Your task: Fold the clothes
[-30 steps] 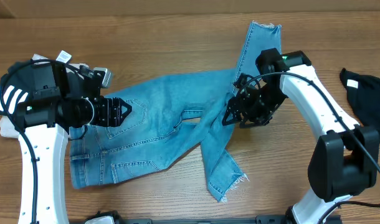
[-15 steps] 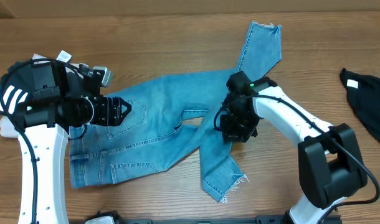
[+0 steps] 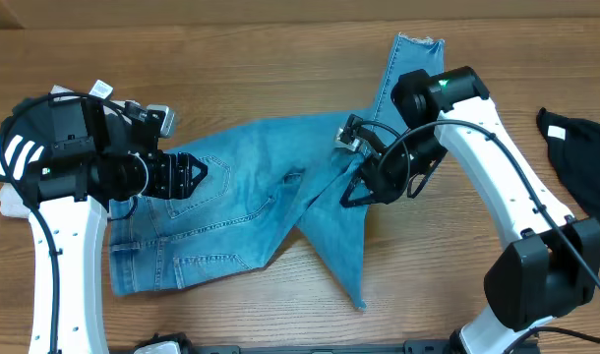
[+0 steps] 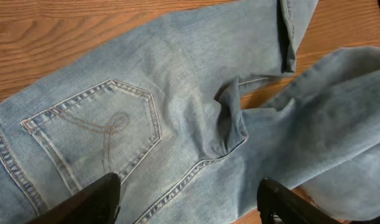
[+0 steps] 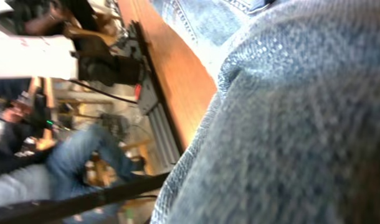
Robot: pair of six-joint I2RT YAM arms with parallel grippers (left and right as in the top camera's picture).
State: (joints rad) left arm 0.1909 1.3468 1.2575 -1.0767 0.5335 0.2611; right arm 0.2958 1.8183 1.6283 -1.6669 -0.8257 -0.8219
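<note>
Over the middle of the bench (image 3: 280, 59), the right pincer (image 3: 351, 195) is clamped, apparently on a raised fold of the jeans (image 3: 231, 211) leg, its arm arching in from the right. The left pincer (image 3: 196, 178), fingers spread and empty, points down at a slant over the back pocket (image 4: 96, 124).
</note>
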